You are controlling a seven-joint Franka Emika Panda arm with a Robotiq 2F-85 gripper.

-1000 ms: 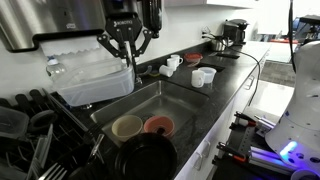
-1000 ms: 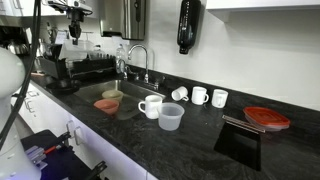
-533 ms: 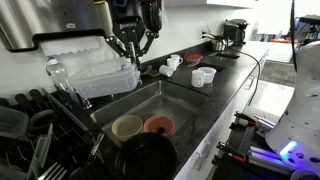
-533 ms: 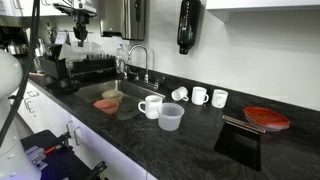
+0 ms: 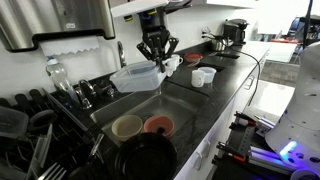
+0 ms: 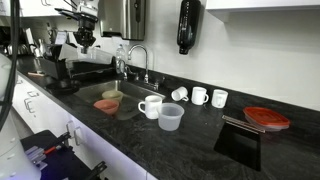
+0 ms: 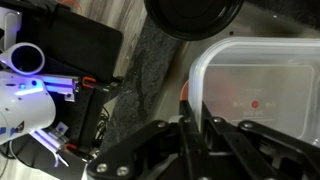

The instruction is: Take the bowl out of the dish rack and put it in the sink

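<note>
- Pincer (image 5: pixel 155 63) is clenched on the rim of the clear bowl (image 5: pixel 133 78), a shallow see-through plastic dish with rounded corners, and holds it in the air.
- From the grip, the clear bowl juts out sideways. In an exterior view its body stretches toward the picture's left edge and sits roughly level. Its long axis runs away from the pincer, not across it.
- In the wrist view the fingers (image 7: pixel 190 118) pinch one edge of the rim, and the rest of the dish spreads off to the picture's right.
- The clear bowl is out of the dish rack (image 5: pixel 35 130), the dark wire rack at the lower left, and hangs over the far edge of the sink (image 5: pixel 170 100).
- The basin lies below the clear bowl and somewhat nearer the camera. The coming move looks like a short carry over the basin, then a descent.
- On the basin floor a beige bowl (image 5: pixel 127 126) and an orange bowl (image 5: pixel 157 125) sit side by side, with a black pan (image 5: pixel 145 155) nearer the camera. The far end of the floor looks bare, so it is probably the safer landing spot.
- Around the sink, the dark table (image 5: pixel 215 88) carries white mugs (image 5: pixel 197 79), well apart from the clear bowl.
</note>
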